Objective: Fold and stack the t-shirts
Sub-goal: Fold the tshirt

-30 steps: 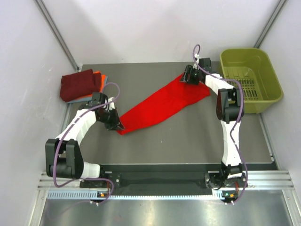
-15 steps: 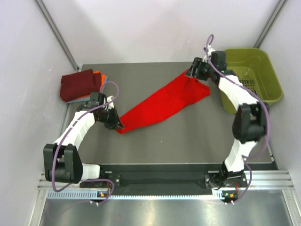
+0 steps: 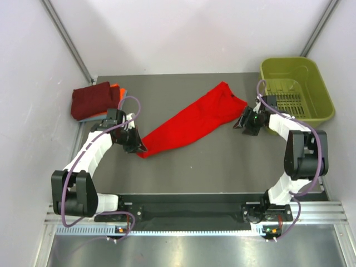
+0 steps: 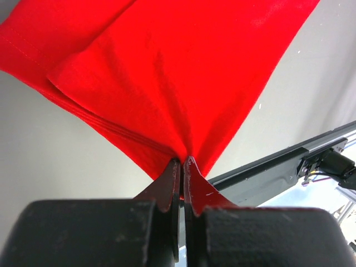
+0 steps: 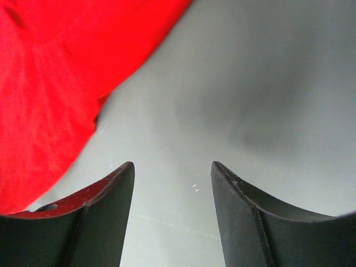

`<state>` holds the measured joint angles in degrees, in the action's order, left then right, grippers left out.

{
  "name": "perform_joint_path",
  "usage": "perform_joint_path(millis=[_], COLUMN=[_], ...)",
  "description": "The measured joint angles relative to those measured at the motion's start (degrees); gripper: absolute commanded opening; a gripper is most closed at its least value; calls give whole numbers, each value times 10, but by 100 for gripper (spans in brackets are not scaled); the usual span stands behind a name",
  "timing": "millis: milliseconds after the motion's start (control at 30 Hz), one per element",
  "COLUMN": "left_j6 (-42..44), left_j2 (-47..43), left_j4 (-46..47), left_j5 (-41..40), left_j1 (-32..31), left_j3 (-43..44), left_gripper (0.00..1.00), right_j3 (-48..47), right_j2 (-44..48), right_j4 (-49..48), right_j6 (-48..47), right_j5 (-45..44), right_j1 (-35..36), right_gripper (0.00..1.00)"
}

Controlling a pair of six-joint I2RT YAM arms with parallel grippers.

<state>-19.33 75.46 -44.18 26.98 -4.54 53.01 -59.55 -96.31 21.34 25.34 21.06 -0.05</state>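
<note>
Pulls right jaws off the far end of red t-shirt (image 3: 192, 119) since a second ago; still moves them low beside its right edge, between shirt and olive-green basket (image 3: 290, 68). Shows right jaws parted about halfway in wrist view, gripping nothing, only bare grey worktop (image 5: 233, 83) between them, red cloth off to one side. Keeps left jaws where they were, pressed fully together on the near-left corner of the shirt, fabric fanning out from the pinch. Leaves red t-shirt lying as a long diagonal band across mid worktop, near-left to far-right, far end dropped flat. Puts stack of folded t-shirts (image 3: 94, 100) at far-left corner, dark maroon on top, orange and grey-blue edges peeking out under it, well apart from both jaws.
</note>
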Motion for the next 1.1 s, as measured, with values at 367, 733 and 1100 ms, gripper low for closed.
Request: perform_joint_path(millis=[367,733,1100], left_j6=[0,10,16], left_j2=[1,21,37], left_j4=[0,0,4], left_j5=[-3,-7,28], left_j1=[0,0,-65], left_j3=[0,0,-14], left_gripper=[0,0,0], right_j3=[-86,-247,-474], right_j2=[-123,-255,-402], right_j4=[-46,-83,-80], right_j6=[15,33,32], right_j5=[-4,-34,-49], right_j1=[-12,28,59], right_gripper=[56,0,13])
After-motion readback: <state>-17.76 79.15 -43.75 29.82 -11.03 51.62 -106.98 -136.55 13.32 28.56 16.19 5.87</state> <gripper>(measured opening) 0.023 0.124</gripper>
